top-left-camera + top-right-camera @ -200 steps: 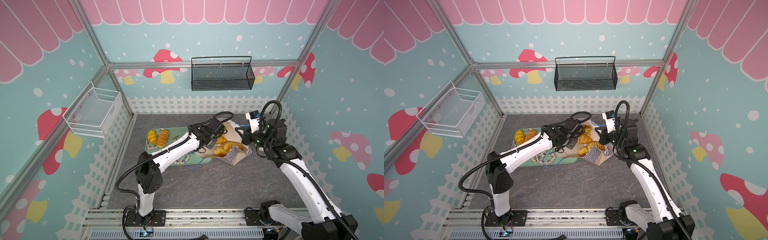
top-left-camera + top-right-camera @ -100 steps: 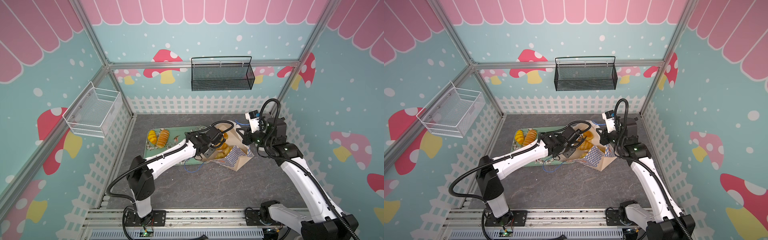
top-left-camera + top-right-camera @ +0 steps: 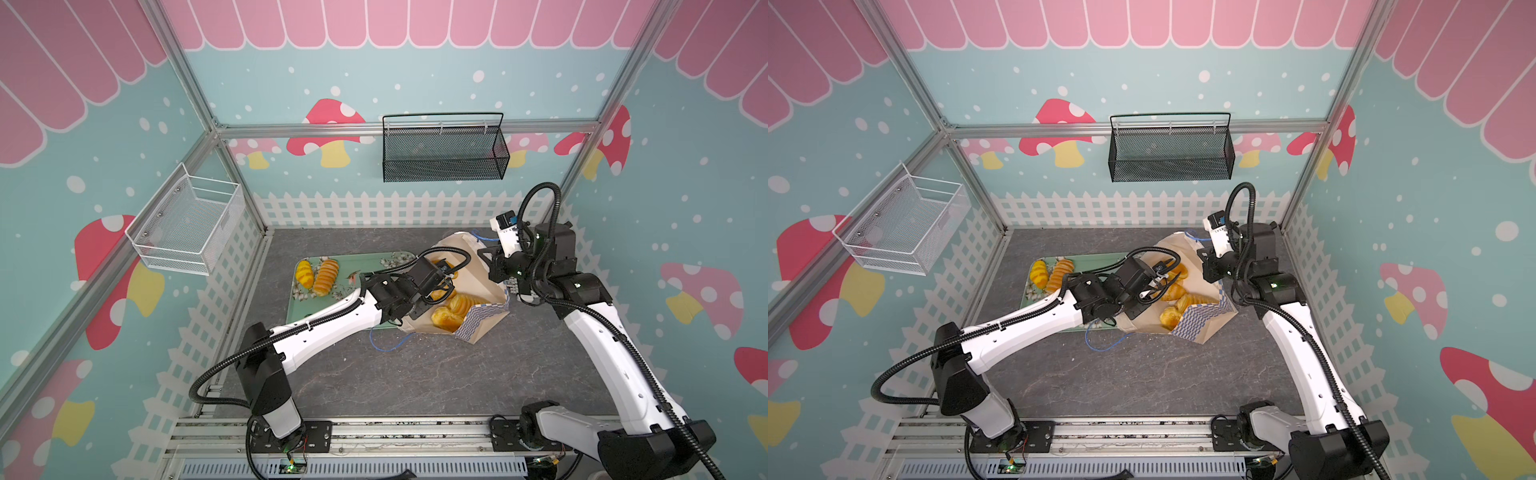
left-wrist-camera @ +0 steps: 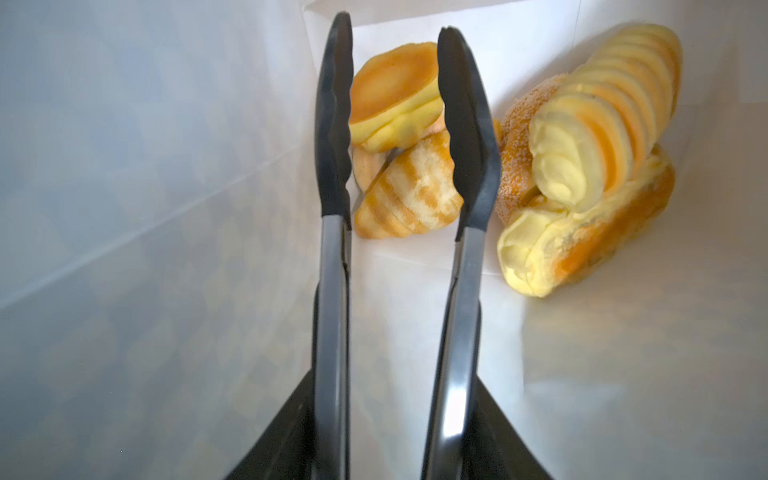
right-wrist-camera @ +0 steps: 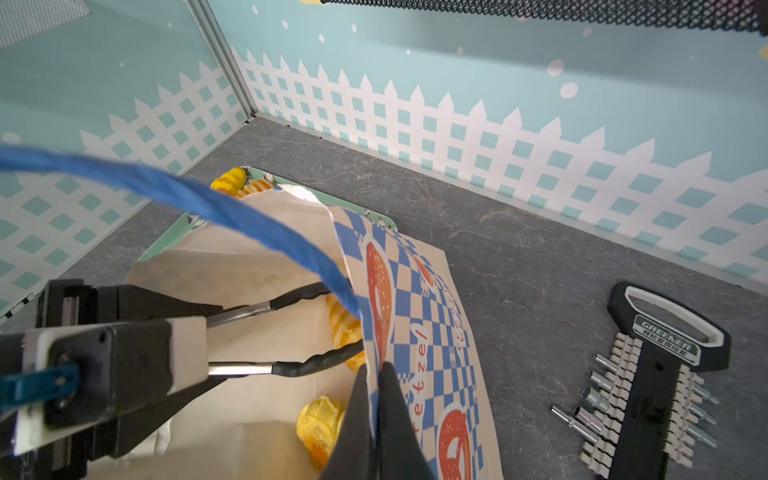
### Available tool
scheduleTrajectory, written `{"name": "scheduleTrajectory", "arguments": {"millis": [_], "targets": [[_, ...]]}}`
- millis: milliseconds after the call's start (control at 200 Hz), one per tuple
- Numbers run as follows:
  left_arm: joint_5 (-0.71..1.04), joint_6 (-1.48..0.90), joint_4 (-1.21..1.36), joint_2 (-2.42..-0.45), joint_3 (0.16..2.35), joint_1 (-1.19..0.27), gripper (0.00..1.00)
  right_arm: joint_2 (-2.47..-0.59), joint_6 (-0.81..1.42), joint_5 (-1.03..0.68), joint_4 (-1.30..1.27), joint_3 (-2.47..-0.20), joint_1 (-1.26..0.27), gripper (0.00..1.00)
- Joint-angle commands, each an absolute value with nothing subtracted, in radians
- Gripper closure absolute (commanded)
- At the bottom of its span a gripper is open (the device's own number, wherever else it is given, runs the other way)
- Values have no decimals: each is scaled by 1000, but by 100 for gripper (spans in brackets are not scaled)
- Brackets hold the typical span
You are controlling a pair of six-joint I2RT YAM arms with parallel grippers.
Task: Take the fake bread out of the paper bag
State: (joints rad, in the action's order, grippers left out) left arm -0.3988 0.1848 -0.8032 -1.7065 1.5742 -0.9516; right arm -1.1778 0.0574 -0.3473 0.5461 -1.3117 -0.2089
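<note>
If the left gripper (image 4: 395,25) closes where it stands, it may catch two pieces at once. The striped roll (image 4: 409,195) and the round bun (image 4: 395,89) both lie between its long dark jaws, the bun stacked partly on the roll. A pinch on such a stack would likely let one piece squirt out or drop on the way up. These jaws stand partly open, a narrow gap with bread inside it but no grip that I can see. One jaw runs close along the inner wall of the paper bag (image 4: 166,166), so it could snag or crease the paper as it shuts. Just outside the other jaw sit a speckled oval (image 4: 515,166), a ridged loaf (image 4: 602,120) and a long loaf (image 4: 582,241) beneath them, and a sideways nudge would shove them deeper.

The right gripper (image 5: 376,374) is pinched tight on the bag's checkered wall, holding the mouth open. Should that thin paper slip or tear, the wall would sag onto the left jaws.

In both top views the bag lies tilted at about 3 o'clock of the green tray (image 3: 365,259). The left arm reaches in from about 8 o'clock, and the right gripper is at the bag's 2 o'clock side. Two loaves (image 3: 316,274) rest at the tray's 9 o'clock end, well apart from the bag; the rest of the fake bread (image 3: 451,305) is inside it
</note>
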Motion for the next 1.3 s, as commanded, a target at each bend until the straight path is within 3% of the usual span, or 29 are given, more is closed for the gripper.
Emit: {"name": "scheduleTrajectory", "arguments": {"millis": [0, 520, 881, 1296], "targets": [[-488, 272, -818, -1744, 1615, -983, 51, -1190, -26, -360, 560, -1383, -208, 100], [-632, 383, -816, -1833, 1683, -1105, 51, -1253, -122, -357, 696, -1499, -216, 100], [-741, 729, -769, -1843, 1650, -1101, 50, -1258, -128, -345, 704, -1457, -224, 100], [-819, 965, -742, -1860, 1672, -1079, 51, -1234, -138, -359, 696, -1425, -224, 100]]}}
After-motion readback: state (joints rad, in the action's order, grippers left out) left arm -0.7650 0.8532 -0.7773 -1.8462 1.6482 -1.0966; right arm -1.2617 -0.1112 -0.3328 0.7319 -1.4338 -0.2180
